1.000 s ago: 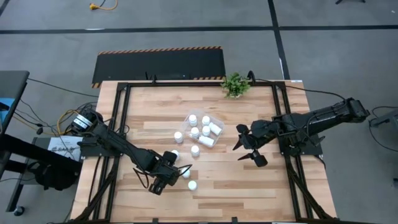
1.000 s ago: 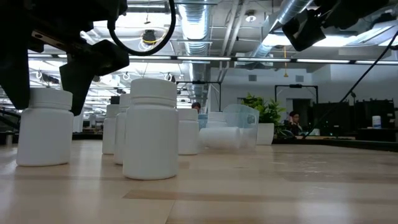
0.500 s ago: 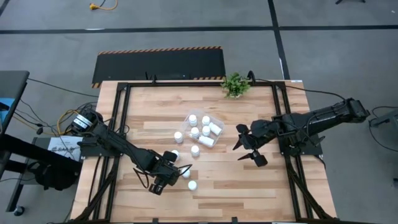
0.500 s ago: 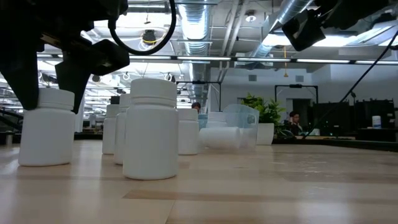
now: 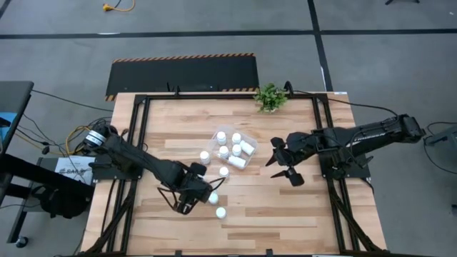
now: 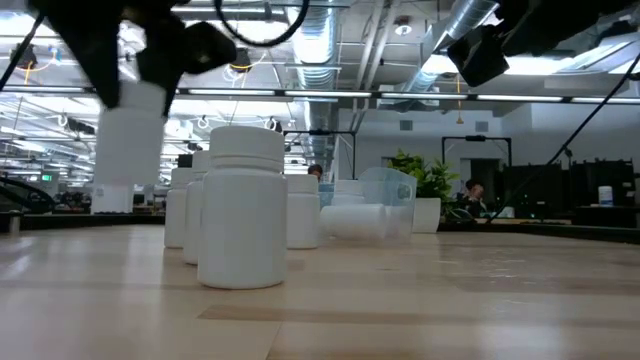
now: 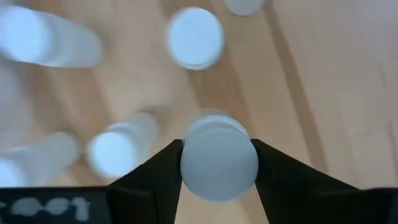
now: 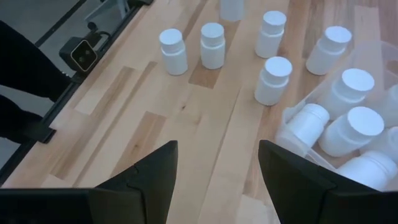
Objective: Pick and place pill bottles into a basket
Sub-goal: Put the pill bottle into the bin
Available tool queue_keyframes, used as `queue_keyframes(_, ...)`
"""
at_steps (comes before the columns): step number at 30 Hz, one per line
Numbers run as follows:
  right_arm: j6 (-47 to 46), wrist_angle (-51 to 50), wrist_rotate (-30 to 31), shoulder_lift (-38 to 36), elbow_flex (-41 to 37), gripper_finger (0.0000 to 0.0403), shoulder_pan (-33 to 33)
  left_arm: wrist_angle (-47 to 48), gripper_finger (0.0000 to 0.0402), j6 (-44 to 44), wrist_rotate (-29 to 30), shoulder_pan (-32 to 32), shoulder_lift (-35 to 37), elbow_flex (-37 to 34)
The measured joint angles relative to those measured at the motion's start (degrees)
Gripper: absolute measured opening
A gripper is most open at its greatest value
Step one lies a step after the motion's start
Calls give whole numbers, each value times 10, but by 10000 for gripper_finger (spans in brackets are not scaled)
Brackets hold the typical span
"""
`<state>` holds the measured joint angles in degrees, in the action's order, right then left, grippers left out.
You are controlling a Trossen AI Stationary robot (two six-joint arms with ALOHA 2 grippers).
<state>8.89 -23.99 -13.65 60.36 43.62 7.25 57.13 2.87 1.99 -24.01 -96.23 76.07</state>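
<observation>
**Left hand lifting a bottle clear of the desk**

The left hand (image 5: 198, 194) is now carrying a small white cylindrical pill bottle (image 6: 131, 135) clamped between its two dark fingers (image 7: 153, 171). Half a second ago that bottle was sitting on the pale wooden desk (image 5: 271, 207); in the low view it is now hanging well above the wood, so the pick appears done and the carry to the basket is what remains.

The clear plastic rectangular basket (image 5: 249, 140) is lying ahead of the left hand, across a loose cluster of standing bottles. It is already holding several bottles (image 8: 347, 129), some upright and one or two on their sides.

Between the left hand and the basket, other white bottles are standing loose on the desk: one (image 5: 223, 172) just short of the basket and one (image 5: 205, 155) beside it. Another (image 5: 221, 213) is standing just beside the hand. These are likely to be knocked over if the carried bottle travels low.

The right hand (image 5: 283, 164) is waiting beyond the basket's far side, its fingers (image 8: 287, 175) spread wide apart and holding nothing. A small green potted plant (image 5: 270, 97) is sitting at the desk's far edge, well apart from everything.
</observation>
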Motion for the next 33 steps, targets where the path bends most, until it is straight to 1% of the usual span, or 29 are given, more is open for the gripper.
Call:
queue_keyframes(3,2,0,0,0,0,218,-6,43,164,-22,19,18,0,41)
queue_keyframes(7,2,0,0,0,0,218,-18,91,148,-58,35,54,0,97)
queue_keyframes(9,2,1,0,0,0,218,-25,113,147,-85,47,75,0,122)
queue_keyframes(13,-3,7,0,0,0,218,-46,130,159,-142,69,122,0,162)
queue_keyframes(17,2,12,0,0,0,218,-62,130,164,-207,70,176,0,184)
queue_keyframes(21,25,18,-3,0,0,218,-75,130,150,-277,55,234,0,193)
queue_keyframes(23,38,21,-16,0,0,218,-83,128,147,-311,41,262,0,195)
queue_keyframes(29,64,23,-83,0,0,218,-117,114,160,-398,-5,339,0,195)
queue_keyframes(33,83,23,-142,0,0,218,-140,91,158,-437,-32,373,0,195)
